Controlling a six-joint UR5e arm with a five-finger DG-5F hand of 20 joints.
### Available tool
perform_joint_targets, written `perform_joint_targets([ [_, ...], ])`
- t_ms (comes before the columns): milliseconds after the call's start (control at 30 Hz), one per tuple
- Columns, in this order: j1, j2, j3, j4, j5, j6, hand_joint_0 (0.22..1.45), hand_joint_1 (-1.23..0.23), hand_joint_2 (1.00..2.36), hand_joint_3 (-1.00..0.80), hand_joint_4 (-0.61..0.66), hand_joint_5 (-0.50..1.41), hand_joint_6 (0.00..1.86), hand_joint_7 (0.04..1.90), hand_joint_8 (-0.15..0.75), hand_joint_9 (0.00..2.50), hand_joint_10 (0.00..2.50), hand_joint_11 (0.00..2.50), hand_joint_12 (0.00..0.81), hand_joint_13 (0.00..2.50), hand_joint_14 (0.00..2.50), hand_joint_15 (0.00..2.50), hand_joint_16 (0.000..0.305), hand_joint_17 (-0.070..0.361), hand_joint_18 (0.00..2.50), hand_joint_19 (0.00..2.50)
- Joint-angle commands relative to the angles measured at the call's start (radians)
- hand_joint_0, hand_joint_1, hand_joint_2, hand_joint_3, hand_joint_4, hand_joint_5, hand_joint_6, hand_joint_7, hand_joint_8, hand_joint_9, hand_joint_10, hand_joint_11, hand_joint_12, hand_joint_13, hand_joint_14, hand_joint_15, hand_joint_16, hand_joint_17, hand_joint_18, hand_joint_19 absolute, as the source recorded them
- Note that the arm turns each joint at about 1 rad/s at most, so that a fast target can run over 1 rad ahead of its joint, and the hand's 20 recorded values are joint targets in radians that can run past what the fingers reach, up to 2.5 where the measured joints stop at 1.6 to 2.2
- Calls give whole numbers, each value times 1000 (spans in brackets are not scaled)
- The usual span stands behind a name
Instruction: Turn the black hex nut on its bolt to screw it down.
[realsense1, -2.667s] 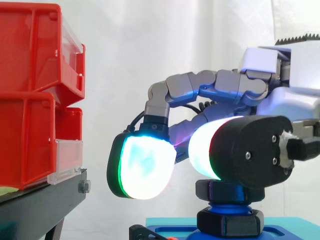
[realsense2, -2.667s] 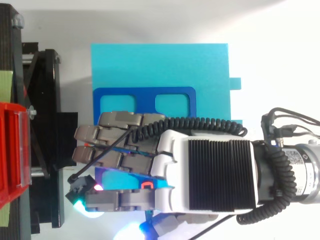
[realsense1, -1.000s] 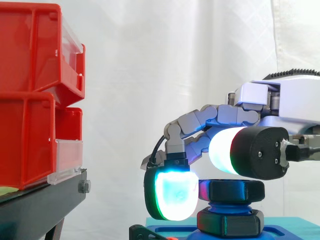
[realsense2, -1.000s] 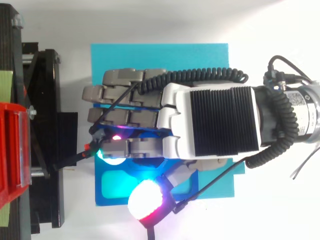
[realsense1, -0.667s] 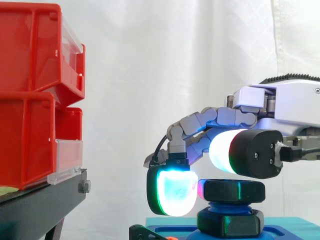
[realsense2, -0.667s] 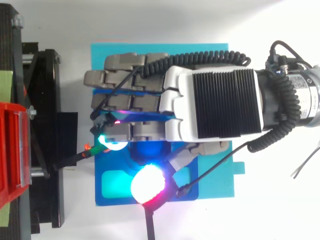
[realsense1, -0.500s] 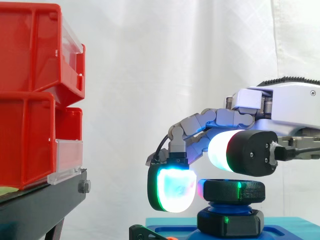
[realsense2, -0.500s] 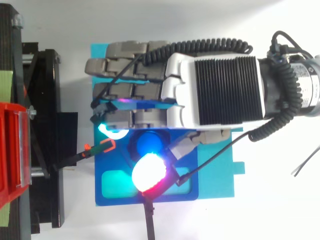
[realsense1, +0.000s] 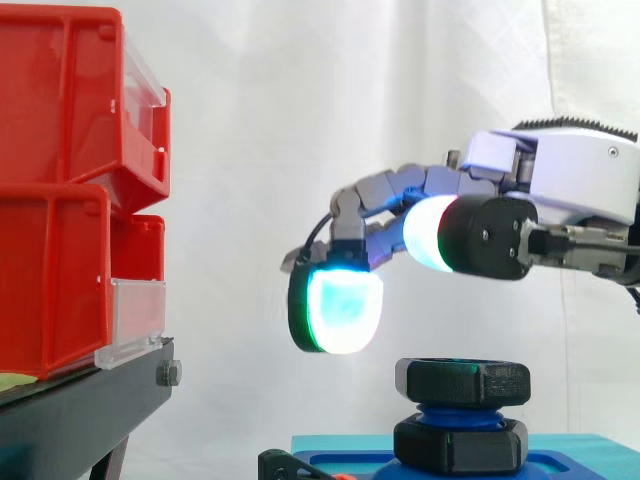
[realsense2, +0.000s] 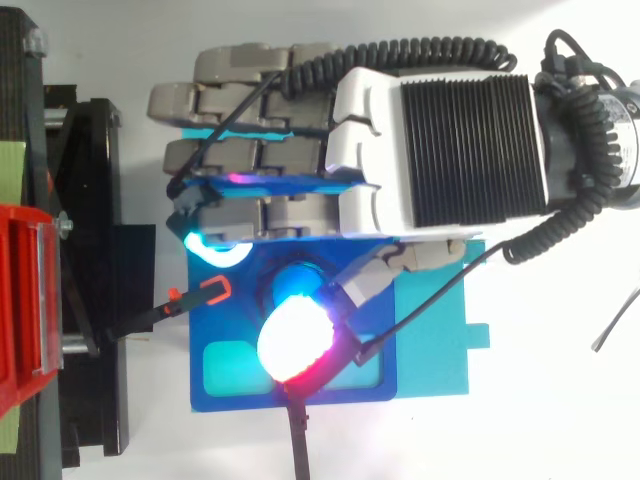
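Observation:
The black hex nut (realsense1: 463, 381) sits free on the blue bolt (realsense1: 455, 413), a short way above a second black hex piece (realsense1: 460, 443) at the bolt's foot. My hand (realsense1: 575, 175) hovers above and slightly left of the nut, touching nothing. Its fingers arch loosely downward, one fingertip pad (realsense1: 340, 308) glowing cyan and green left of the nut and higher than it. The thumb pad (realsense1: 430, 232) glows white above the nut. From above, the hand (realsense2: 470, 150) lies over the upper part of the fixture, and the bolt's blue top (realsense2: 297, 283) shows beside the white and red thumb pad (realsense2: 295, 345).
The bolt stands on a dark blue plate (realsense2: 220, 390) set on a cyan base (realsense2: 430, 330). A black clip with an orange tip (realsense2: 205, 293) points at the plate from the left. Red bins (realsense1: 60, 200) on a black stand (realsense1: 80, 410) rise at the left.
The hand was part open by the nut, with the thumb pad above the nut's level and a fingertip pad left of it. It has lifted clear and shifted toward the far side of the base; the nut now stands exposed.

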Motion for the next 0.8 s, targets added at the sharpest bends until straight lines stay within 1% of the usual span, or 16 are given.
perform_joint_targets([
  [0,14,1,13,5,12,-2,503,-132,1000,-500,26,-46,536,1219,226,678,6,146,285,454,0,0,45,100,385,208],
  [33,28,1,21,-4,29,-3,503,-132,1000,-500,22,-45,536,1215,229,678,6,153,285,454,0,0,45,101,385,208],
  [100,40,1,21,-10,45,-3,502,-129,1000,-500,11,-43,534,1196,225,678,6,142,284,454,0,0,45,101,383,205],
  [133,40,1,21,-10,45,-3,502,-128,1000,-500,4,-42,530,1189,226,679,6,152,286,454,0,0,45,101,382,209],
  [200,51,1,21,-12,60,-3,502,-128,1000,-500,-7,-40,523,1193,224,686,6,148,285,454,0,0,45,101,381,205],
  [267,60,-1,21,-13,69,-3,501,-128,1000,-500,0,-35,519,1193,223,685,5,141,285,454,0,0,45,101,379,207],
  [300,63,1,21,-15,69,-3,502,-129,1000,-500,30,-32,537,1147,223,690,6,144,283,457,0,0,45,101,379,207],
  [333,64,1,21,-18,71,-3,503,-129,1000,-500,35,-31,543,1140,220,701,6,153,284,458,0,0,45,101,378,207],
  [367,74,-1,21,-27,75,-5,504,-130,1000,-500,49,-30,558,1114,222,709,6,156,283,458,0,0,45,101,376,211],
  [467,86,1,21,-55,91,-3,507,-133,1000,-500,76,-31,591,1072,219,736,6,153,281,462,0,0,45,100,383,212],
  [600,95,1,19,-62,91,-3,509,-137,1000,-500,77,-33,618,1084,217,764,6,154,280,474,0,0,44,99,386,210],
  [633,93,-1,19,-64,89,-3,509,-138,1000,-500,81,-33,619,1086,217,767,5,155,280,474,0,0,44,99,385,209],
  [767,97,-1,19,-73,89,-6,509,-146,1000,-500,82,-37,634,1093,221,774,6,156,280,479,0,0,44,99,393,208],
])
